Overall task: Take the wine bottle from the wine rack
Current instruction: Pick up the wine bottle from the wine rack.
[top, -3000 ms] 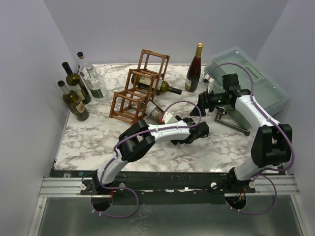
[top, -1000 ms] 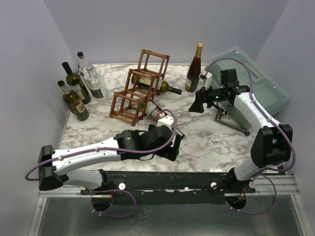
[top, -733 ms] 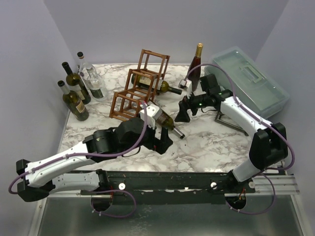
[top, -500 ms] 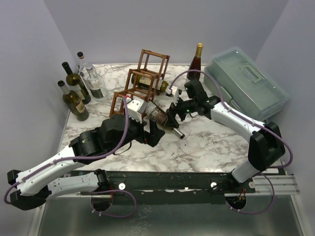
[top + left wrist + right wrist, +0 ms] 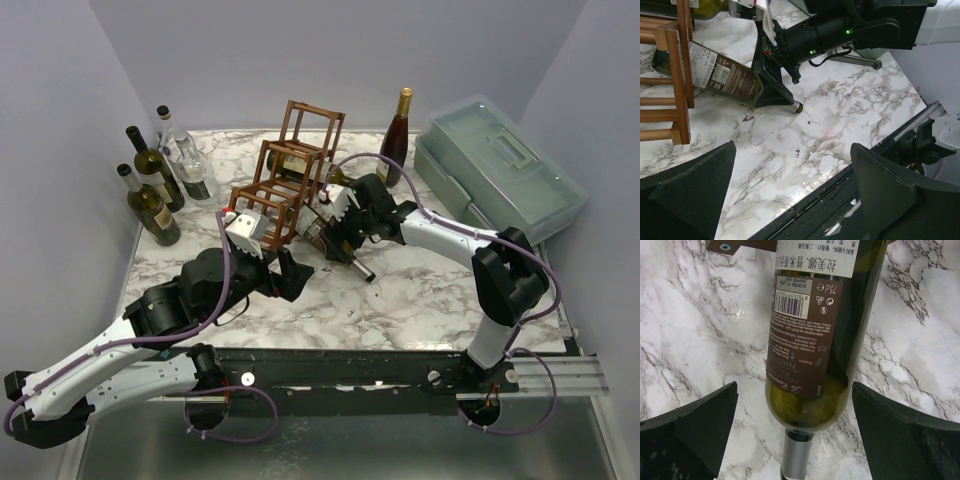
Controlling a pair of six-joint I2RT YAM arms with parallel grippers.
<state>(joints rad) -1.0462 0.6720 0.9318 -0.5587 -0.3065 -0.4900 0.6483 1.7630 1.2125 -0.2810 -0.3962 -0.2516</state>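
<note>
Surface [image 5: 430,290]: marble, all things carried on it.
Rack [image 5: 285,170]: stood mid-back.
Bottle [image 5: 322,232]: laid flat, base end inside rack's bottom cell, neck projected toward front right, low over surface.
Right gripper [image 5: 794,389]: set astride bottle shoulder, fingers apart, glass not clamped.
Left gripper [image 5: 792,147]: held wide, empty, near rack front.
Step judged: grasp approach.
Next needed: fingers closed on bottle, then pull along its axis, bars avoided.

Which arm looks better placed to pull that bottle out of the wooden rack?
Right. The right gripper, open, straddles the wine bottle near its neck, a finger on each side. The left gripper hangs open over the table, apart from it.
</note>
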